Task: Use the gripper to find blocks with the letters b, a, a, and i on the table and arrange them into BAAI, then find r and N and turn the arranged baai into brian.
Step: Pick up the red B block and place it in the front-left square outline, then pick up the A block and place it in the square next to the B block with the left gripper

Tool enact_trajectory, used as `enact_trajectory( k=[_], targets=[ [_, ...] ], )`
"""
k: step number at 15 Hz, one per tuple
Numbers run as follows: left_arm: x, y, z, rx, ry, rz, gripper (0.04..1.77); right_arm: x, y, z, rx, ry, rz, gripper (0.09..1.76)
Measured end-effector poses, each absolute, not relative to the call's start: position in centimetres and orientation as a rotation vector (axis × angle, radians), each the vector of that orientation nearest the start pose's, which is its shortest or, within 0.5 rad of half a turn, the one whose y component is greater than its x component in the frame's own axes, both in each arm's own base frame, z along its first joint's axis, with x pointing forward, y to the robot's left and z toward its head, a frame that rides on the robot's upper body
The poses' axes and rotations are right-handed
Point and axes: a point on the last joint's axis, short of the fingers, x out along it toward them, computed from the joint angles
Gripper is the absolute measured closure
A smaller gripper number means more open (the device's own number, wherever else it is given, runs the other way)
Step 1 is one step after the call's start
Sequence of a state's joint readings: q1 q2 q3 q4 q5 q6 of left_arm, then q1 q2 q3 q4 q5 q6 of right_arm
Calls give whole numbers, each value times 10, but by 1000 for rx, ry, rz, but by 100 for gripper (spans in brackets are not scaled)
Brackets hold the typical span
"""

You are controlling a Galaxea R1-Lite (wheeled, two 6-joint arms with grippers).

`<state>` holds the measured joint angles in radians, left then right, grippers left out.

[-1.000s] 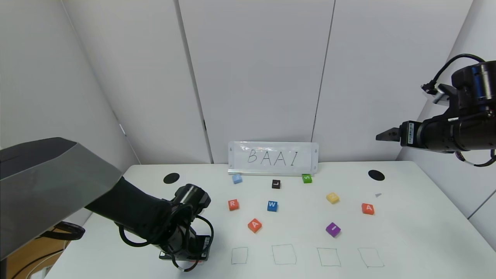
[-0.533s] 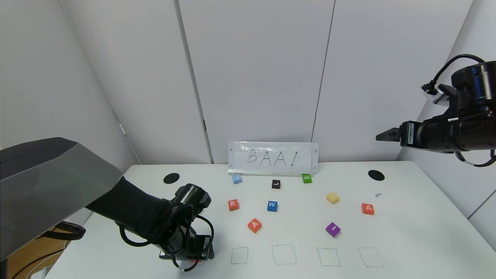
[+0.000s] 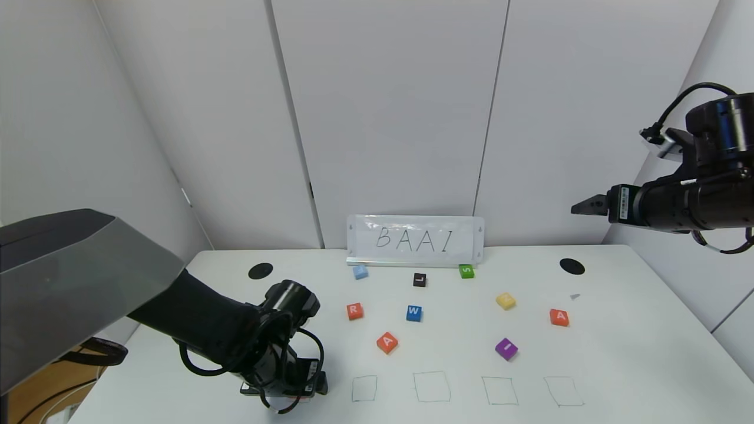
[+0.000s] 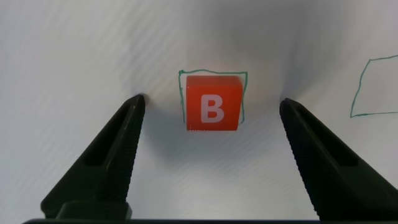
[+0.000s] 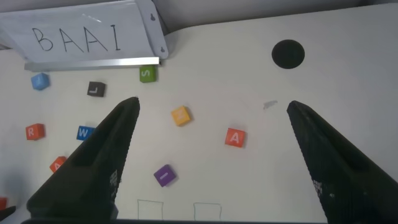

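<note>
head view: the left gripper [image 3: 287, 393] is low at the lower left of the frame, down on the table [image 3: 618, 353] just left of the row of four drawn squares [image 3: 432, 386]. the right gripper [image 3: 584, 206] hangs high at the right edge, parked and spread wide. the two a blocks [image 3: 387, 342] [image 3: 559, 317], the purple i [image 3: 506, 348] and the r [image 3: 354, 311] sit loose mid-table, well apart; a blue w [image 3: 414, 312], black l [image 3: 419, 280], green s [image 3: 466, 271] and yellow block [image 3: 505, 301] lie among them, under the baai sign [image 3: 415, 240].

left wrist view: the b block [image 4: 213, 104] sits in the centre, inside a green-drawn square [image 4: 182, 93], let go, with the fingers [image 4: 121, 140] standing open and clear on both sides. to finish cleanly i'd lift straight up so neither finger nudges it off the outline.

right wrist view: from above, the nearer a [image 5: 234, 137] and the i [image 5: 164, 175] look open to reach; the yellow block [image 5: 180, 116] is near, not touching.
</note>
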<state>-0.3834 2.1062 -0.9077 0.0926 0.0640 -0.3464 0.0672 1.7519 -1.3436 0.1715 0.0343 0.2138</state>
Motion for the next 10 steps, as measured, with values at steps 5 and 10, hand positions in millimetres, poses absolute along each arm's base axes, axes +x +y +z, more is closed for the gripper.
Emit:
enact_trajectory(
  k=[5,10],
  targets=[
    [290,-116,31,-11,1279,-56,19,329,22,239,198,587,33,14],
    [288,-116,53,-25,1219,-74,14,329,21,240,213,584,27,14]
  ],
)
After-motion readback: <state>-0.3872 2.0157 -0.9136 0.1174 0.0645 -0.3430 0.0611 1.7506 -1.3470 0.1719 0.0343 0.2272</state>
